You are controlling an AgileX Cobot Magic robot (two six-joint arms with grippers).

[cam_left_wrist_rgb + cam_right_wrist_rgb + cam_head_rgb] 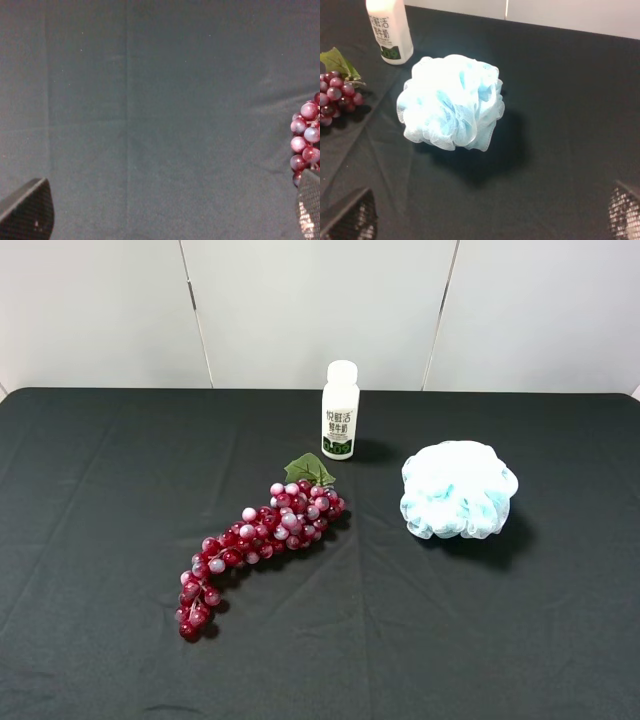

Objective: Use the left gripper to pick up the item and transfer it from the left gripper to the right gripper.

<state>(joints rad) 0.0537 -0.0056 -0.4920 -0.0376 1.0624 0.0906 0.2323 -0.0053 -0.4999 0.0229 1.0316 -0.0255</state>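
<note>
I see the bath puff [451, 102] resting on the dark worktop [570, 90], untouched. My right tool [490, 215] hangs spread wide, well apart from it. The white bottle [390, 30] lies beyond, nearer the worktop's back edge, and the grape bunch off to the puff's left.

The light was bright and even. The puff [459, 489] glowed almost white and threw a soft dark shadow on the cloth [120, 540]. The left wrist picture looked dimmer, grayish and a bit fuzzy.
</note>
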